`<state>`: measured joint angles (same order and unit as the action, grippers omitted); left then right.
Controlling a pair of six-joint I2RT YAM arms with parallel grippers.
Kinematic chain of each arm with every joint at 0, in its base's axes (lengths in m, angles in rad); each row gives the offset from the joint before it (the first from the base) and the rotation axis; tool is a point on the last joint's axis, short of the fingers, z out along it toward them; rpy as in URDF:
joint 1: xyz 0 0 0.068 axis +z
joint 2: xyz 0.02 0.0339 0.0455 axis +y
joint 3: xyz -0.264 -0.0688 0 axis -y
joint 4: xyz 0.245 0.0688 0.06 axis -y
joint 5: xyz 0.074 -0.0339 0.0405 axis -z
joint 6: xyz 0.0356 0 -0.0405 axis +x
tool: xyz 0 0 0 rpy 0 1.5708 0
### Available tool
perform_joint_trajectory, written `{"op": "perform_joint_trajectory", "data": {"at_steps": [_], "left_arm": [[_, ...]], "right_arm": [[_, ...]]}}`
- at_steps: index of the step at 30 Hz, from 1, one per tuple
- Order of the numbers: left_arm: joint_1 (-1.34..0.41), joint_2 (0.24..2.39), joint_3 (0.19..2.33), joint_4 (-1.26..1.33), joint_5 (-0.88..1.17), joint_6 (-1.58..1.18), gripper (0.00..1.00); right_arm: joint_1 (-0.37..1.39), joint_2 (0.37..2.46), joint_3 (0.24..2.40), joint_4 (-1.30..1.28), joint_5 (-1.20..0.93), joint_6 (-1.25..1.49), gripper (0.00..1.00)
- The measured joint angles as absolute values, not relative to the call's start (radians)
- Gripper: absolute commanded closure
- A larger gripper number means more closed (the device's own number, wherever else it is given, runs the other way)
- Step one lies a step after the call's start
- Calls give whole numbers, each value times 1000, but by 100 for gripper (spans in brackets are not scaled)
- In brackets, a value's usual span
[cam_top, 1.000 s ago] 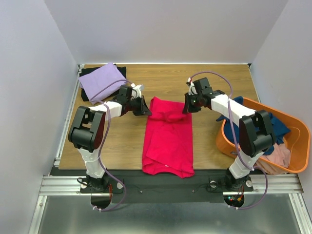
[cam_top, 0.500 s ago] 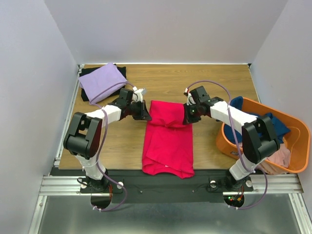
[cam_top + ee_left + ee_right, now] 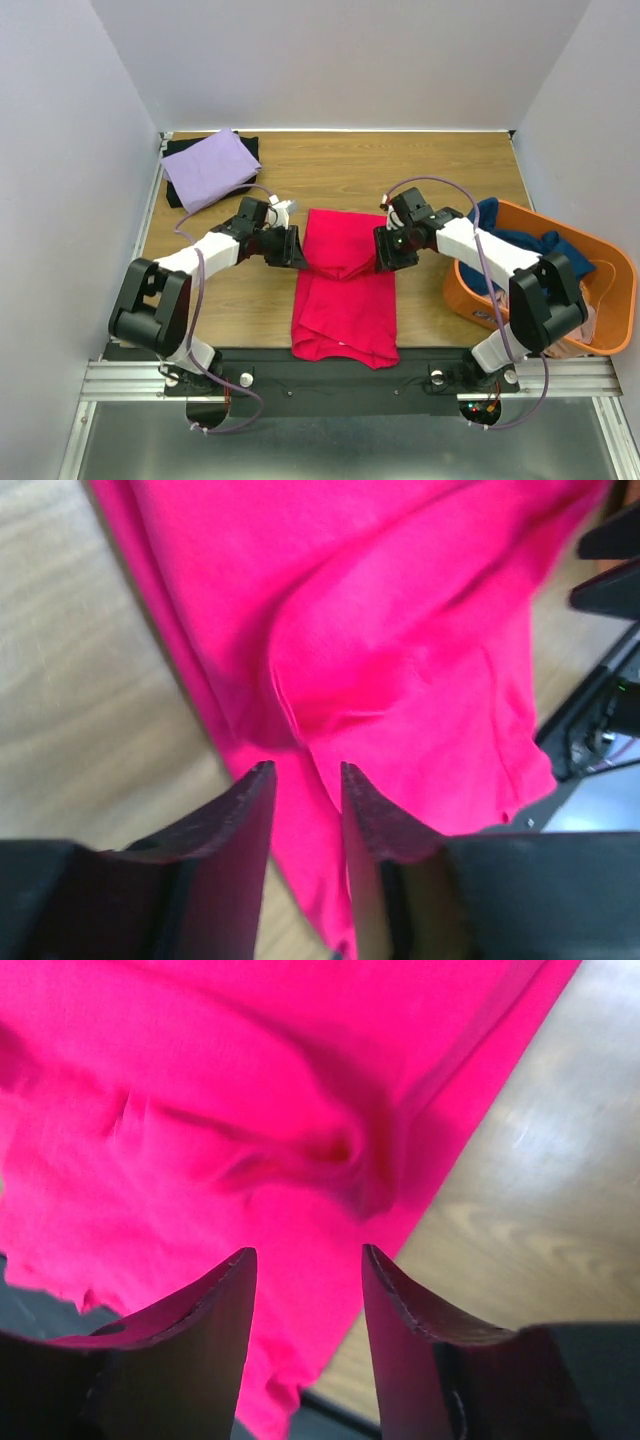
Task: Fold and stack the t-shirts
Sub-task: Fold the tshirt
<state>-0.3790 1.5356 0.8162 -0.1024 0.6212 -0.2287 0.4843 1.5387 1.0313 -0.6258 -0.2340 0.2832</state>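
Observation:
The crimson-pink t-shirt (image 3: 345, 300) lies lengthwise at the table's middle, its far part folded over toward the near edge with a bunched fold line. My left gripper (image 3: 292, 248) hovers at the fold's left end. In the left wrist view the left gripper (image 3: 305, 770) is open above the pink cloth (image 3: 400, 630), gripping nothing. My right gripper (image 3: 383, 250) is at the fold's right end. The right wrist view shows the right gripper (image 3: 306, 1252) open over the cloth (image 3: 200, 1110). A folded lavender t-shirt (image 3: 207, 167) rests on a black one (image 3: 175, 147) at the far left corner.
An orange tub (image 3: 612, 300) stands at the right edge, holding a navy blue t-shirt (image 3: 510, 235) and a dusty pink one (image 3: 570, 330). The table's dark front rail (image 3: 330, 362) runs just below the crimson shirt's near hem.
Both arms drew the shirt's far edge toward the near side, making a fold. Both grippers, shut on the cloth before, have opened and let it go.

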Motion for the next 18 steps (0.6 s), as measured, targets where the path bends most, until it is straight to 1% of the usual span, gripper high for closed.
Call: {"op": "perform_joint_trajectory", "data": {"at_steps": [4, 8, 13, 16, 18], "left_arm": [[-379, 1443, 815, -148, 624, -238, 48], [-379, 1441, 883, -166, 616, -267, 48], [-379, 1639, 1143, -139, 593, -298, 48], [-379, 1778, 1278, -116, 570, -303, 48], [-379, 1843, 1326, -117, 566, -306, 48]], "right_arm": [[511, 1502, 1045, -693, -229, 292, 45], [516, 1485, 1134, -734, -194, 312, 45], [516, 1530, 1290, -707, -108, 340, 46], [516, 1597, 1336, -653, -81, 341, 46], [516, 1664, 1342, -614, -77, 341, 46]]}}
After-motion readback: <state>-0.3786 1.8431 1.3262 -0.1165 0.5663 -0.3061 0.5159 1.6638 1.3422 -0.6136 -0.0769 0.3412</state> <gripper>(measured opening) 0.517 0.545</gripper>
